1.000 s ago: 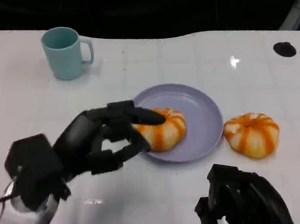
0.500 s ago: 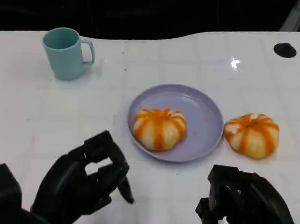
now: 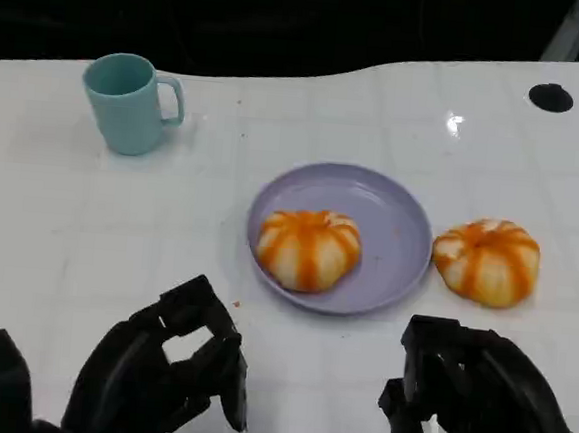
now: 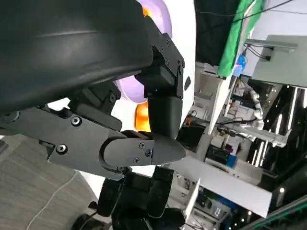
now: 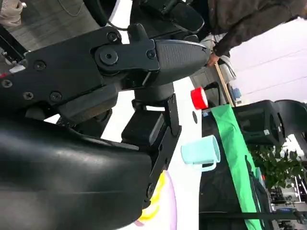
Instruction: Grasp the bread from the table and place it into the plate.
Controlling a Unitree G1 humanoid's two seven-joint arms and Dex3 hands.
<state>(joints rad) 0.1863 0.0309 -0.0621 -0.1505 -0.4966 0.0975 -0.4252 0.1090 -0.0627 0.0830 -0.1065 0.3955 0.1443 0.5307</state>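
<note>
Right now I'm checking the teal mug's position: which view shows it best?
The head view: the teal mug stands whole and upright on the table. The right wrist view catches it small, turned sideways; the left wrist view doesn't help.

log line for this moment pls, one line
bread on plate | second bread on table right of plate | left hand empty | right hand empty | mug far left

White table (image 3: 58,228), dark backdrop behind it, green cloth (image 5: 237,158), potted plant (image 5: 276,167), cluttered workshop shelving (image 4: 249,158)
</note>
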